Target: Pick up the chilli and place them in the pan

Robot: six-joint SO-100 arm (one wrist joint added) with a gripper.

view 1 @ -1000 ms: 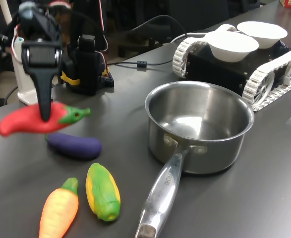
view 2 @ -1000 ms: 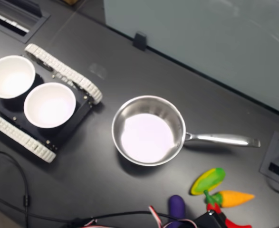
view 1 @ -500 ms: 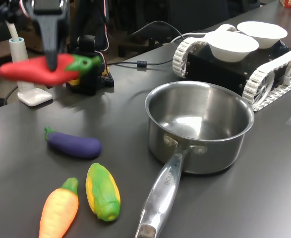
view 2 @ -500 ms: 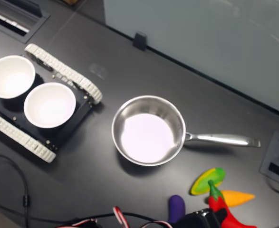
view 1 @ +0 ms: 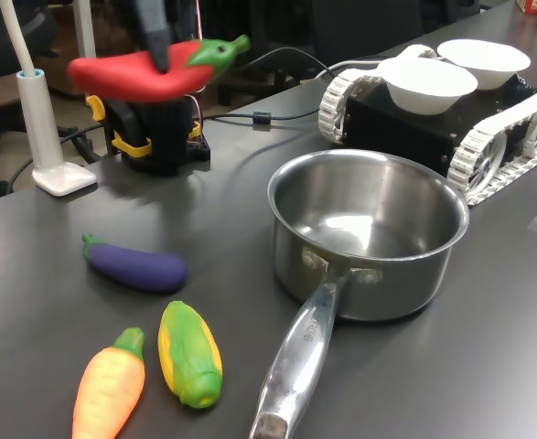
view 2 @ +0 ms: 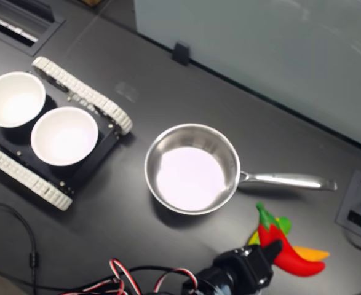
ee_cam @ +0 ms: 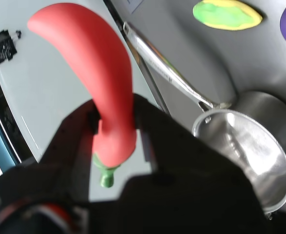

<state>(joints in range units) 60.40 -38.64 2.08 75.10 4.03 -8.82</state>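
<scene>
Holding the chilli [view 1: 149, 71] high above the desk [view 1: 488, 366], the claw [ee_cam: 116, 131] kept it clear of the pan [view 1: 369, 233] rim, likely for a carry across. Pan sat empty, handle toward the corn [view 1: 189, 353] and carrot [view 1: 110, 387]; eggplant [view 1: 136, 266] lay apart from them. Claw was clamped on the chilli near its green stem end, red body sticking out past the jaws.

Dark grey table [view 1: 488, 366]; pale frosted partition [view 2: 278, 43] along far edge; office chair [view 1: 16, 37] behind.
</scene>
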